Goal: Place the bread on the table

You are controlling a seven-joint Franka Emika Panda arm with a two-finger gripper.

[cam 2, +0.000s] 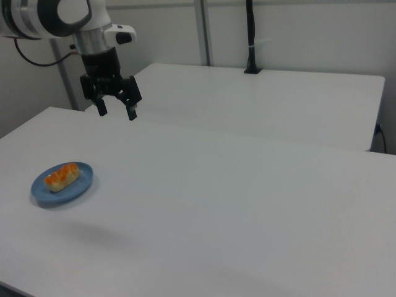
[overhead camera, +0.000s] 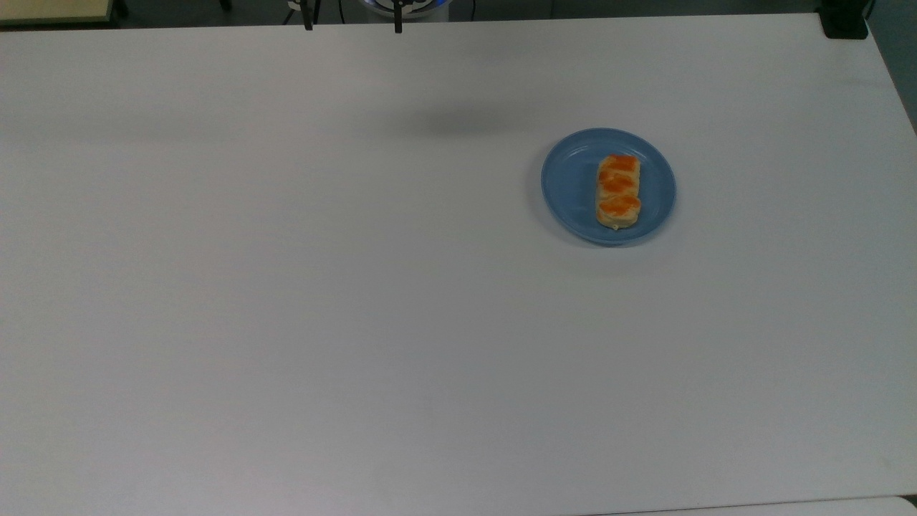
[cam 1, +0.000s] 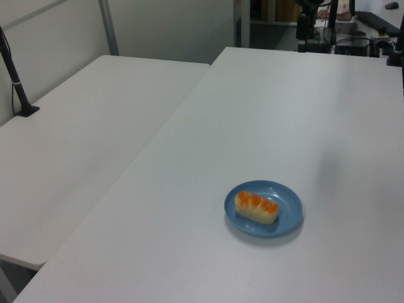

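High above the wide white surface, the black two-finger gripper is hanging open and empty. The small pale-yellow bread with three orange-glazed bumps is lying lengthwise on a round blue plate near one long edge. An off-centre pinch could drag that plate along.

No text, label, brand, number or sign can be read on anything in these views.
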